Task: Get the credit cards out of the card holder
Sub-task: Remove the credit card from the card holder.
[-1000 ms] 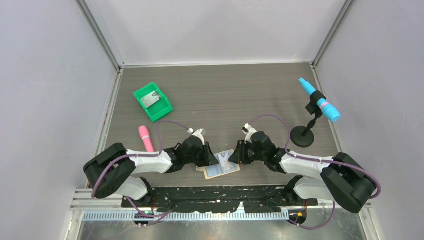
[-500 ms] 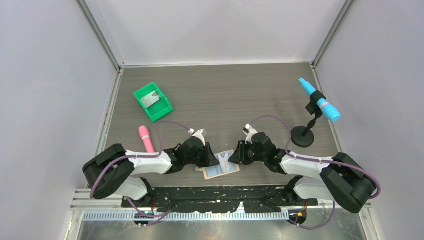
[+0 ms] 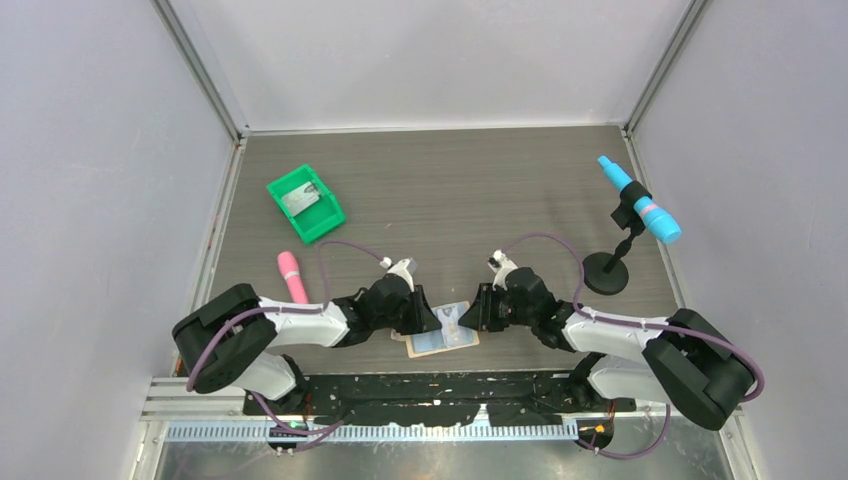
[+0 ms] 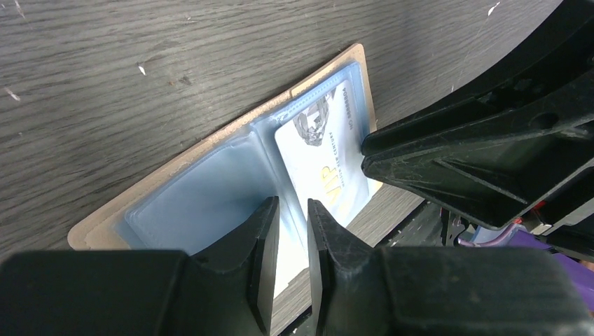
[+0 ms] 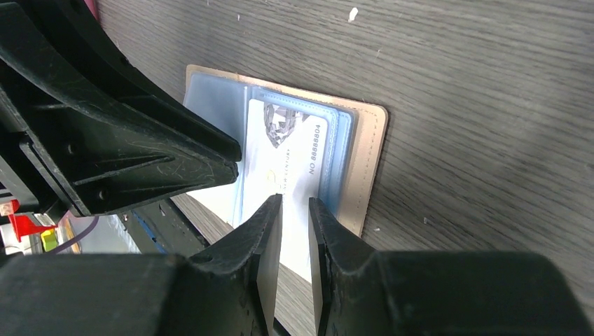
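Find the card holder (image 3: 443, 340) spread flat on the bench (image 3: 450, 190) between left tool (image 4: 292, 204) and right tool (image 5: 295, 201). Note the card (image 5: 291, 161) half out of its blue sleeve, long axis aimed into the nearer right tool. Cannot tell grip: both pinched to slits.

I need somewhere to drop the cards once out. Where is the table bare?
The bare patch is the middle and far side of the table, between the green bin and the black stand. Crowded: the near edge, where the left gripper and right gripper meet over the card holder, and by the pink tube.
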